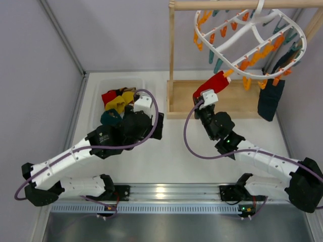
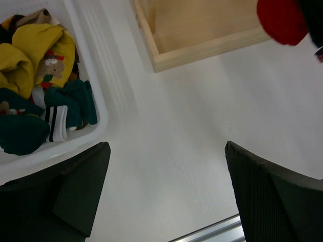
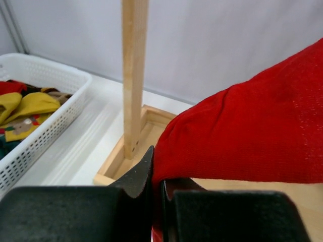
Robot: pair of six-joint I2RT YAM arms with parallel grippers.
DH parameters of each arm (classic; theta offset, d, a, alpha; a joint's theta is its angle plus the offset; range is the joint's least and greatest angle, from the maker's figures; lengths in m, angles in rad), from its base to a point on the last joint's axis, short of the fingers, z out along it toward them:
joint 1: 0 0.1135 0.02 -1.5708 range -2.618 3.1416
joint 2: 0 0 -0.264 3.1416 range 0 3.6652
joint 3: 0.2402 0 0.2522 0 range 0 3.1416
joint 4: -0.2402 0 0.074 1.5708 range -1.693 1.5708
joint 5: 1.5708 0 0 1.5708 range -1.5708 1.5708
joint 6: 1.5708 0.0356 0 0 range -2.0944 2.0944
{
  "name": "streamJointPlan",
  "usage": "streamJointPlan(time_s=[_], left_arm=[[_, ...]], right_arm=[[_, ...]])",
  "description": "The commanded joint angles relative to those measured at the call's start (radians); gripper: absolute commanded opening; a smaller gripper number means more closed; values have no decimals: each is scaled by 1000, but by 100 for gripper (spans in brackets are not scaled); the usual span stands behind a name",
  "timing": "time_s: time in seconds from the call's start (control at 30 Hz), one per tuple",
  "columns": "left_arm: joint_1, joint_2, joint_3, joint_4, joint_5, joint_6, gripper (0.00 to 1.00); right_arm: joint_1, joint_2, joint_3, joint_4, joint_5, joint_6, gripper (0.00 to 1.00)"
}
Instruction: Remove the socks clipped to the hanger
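Note:
The white oval hanger (image 1: 252,40) with orange and teal clips hangs tilted from the wooden rod. A red sock (image 1: 212,84) stretches down-left from one of its orange clips. My right gripper (image 1: 206,97) is shut on that sock's lower end. In the right wrist view the red sock (image 3: 242,136) is pinched between the closed fingers of the right gripper (image 3: 157,176). A dark navy sock (image 1: 270,100) hangs from the hanger's right side. My left gripper (image 2: 166,186) stands wide open and holds nothing, high over bare table beside the basket.
A white basket (image 1: 96,93) at the left holds loose yellow, red and teal socks (image 2: 30,55). The wooden stand has a post (image 1: 171,55), a top rod (image 1: 242,5) and a tray base (image 1: 242,98) under the hanger. Walls close in on the left and right.

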Motion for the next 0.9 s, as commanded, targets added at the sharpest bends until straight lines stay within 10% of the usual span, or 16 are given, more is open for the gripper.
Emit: streamJointPlan(time_s=[0.0, 0.47, 0.87], left_arm=[[2, -4, 106, 16, -52, 20, 99], [2, 284, 723, 16, -213, 307, 99], [11, 539, 1010, 16, -24, 418, 99]], right_arm=[[91, 50, 79, 0, 115, -67, 0], [252, 250, 318, -85, 364, -134, 0], [254, 256, 197, 46, 437, -131, 1]])
